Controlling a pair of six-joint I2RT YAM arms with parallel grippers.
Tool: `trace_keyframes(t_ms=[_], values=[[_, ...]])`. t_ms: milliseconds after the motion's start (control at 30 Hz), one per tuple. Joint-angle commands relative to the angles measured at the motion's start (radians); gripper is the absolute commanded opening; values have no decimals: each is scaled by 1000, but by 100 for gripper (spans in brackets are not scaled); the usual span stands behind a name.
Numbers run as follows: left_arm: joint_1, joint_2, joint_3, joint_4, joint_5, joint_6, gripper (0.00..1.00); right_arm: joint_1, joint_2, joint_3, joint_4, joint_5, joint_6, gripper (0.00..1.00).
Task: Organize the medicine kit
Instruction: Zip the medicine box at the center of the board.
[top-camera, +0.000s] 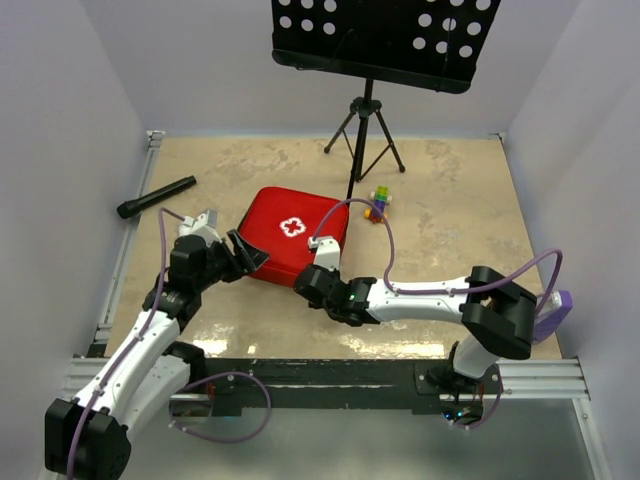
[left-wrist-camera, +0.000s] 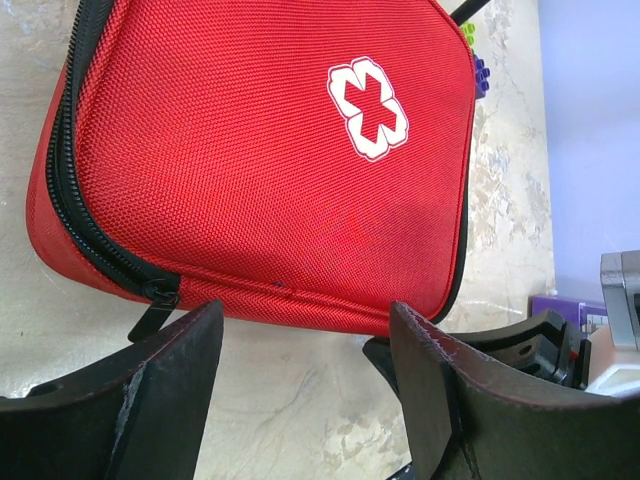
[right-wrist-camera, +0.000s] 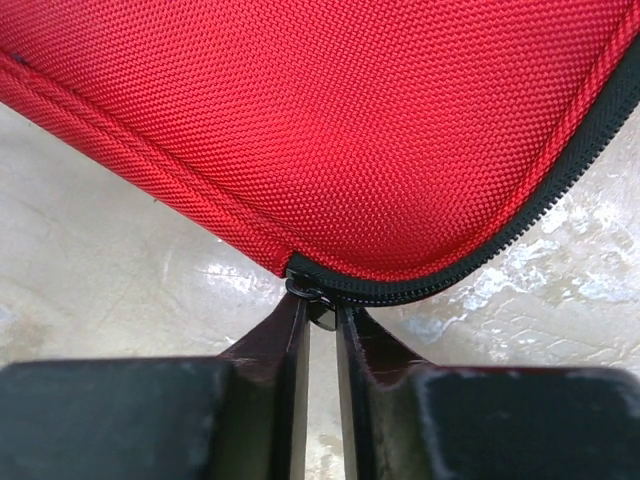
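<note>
Right pincer (right-wrist-camera: 322, 335) tight on zip pull (right-wrist-camera: 319, 311) of flat, cross-up medicine kit (right-wrist-camera: 330, 120); left pincer (left-wrist-camera: 305, 345) agape

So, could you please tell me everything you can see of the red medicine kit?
The medicine kit is a rounded-square case of red woven fabric. It is closed and lies flat on the table with its white cross facing up. A black zipper runs round its side. The right gripper pinches a zip pull at one corner. The left gripper stands open just short of another edge, not touching it.
</note>
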Motion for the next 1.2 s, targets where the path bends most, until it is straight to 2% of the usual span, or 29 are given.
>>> trace_keyframes(t_ms=[0, 33, 167, 267, 467, 633, 800, 1033, 1167], values=[[-5, -21, 1, -1, 13, 9, 71, -5, -18, 40, -27, 59, 13, 5], [-5, -23, 2, -4, 15, 12, 71, -3, -19, 40, -33, 62, 15, 0], [-5, -30, -15, -11, 56, 0, 72, 0, -31, 38, -41, 72, -10, 0], [-5, -53, -61, -7, 113, -51, 78, 15, -38, 34, -19, 46, -41, 0], [-14, -124, -180, 101, 188, -143, 85, 78, 32, 113, 1, 26, -77, 0], [-17, -87, -196, 176, 187, -151, 86, 135, 104, 208, -4, 16, -91, 0], [-20, -82, -199, 240, 110, -166, 86, 179, 146, 262, -2, -2, -96, 0], [-18, 115, -142, 109, -42, -111, 72, 193, 92, 196, -21, -2, -62, 0], [-17, 175, -139, 128, -105, -104, 65, 206, 29, 135, -38, -17, -48, 0]])
